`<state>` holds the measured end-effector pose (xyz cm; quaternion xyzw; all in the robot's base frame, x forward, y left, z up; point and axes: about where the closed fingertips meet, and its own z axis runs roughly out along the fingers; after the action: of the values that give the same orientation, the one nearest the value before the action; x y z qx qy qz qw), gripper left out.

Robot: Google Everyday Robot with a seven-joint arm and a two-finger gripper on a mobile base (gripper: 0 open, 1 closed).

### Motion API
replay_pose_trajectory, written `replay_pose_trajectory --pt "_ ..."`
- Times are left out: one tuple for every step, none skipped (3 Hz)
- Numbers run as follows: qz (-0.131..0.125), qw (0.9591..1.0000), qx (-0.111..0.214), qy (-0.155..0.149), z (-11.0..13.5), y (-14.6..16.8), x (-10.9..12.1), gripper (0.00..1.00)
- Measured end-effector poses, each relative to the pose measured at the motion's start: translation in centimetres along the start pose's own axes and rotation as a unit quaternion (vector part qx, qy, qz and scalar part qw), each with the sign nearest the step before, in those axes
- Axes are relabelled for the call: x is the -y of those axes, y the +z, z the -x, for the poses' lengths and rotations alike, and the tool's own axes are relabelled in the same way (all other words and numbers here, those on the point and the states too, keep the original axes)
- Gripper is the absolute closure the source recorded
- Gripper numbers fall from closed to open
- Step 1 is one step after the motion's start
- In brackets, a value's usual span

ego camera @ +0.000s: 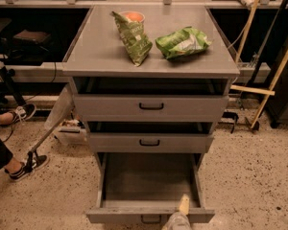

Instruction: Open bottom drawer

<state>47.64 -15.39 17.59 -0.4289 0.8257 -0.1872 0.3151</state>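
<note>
The bottom drawer (149, 215) of the grey metal cabinet stands pulled far out, showing its plain grey interior (149, 178). Its small black handle (151, 219) is at the lower edge of the view. My gripper (180, 214) is at the bottom edge, over the drawer's front panel just right of the handle; one pale finger (184, 205) points up over the panel's top edge. The rest of the gripper is cut off by the frame.
The middle drawer (150, 142) and top drawer (151, 107) are slightly out. Two green snack bags (182, 43) and an orange-lidded cup (133, 16) lie on the cabinet top (101, 51). A person's legs and shoes (21, 164) are at left, wooden poles (271, 87) at right.
</note>
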Motion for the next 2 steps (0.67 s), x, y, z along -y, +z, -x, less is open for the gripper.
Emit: replay_pose_trajectory --pt "0.020 0.9997 -0.004 0.013 -3.0 -1.6 5.3 0.00" --pt "0.040 0.9988 -0.025 0.011 -8.2 -4.2 11.9 0.00"
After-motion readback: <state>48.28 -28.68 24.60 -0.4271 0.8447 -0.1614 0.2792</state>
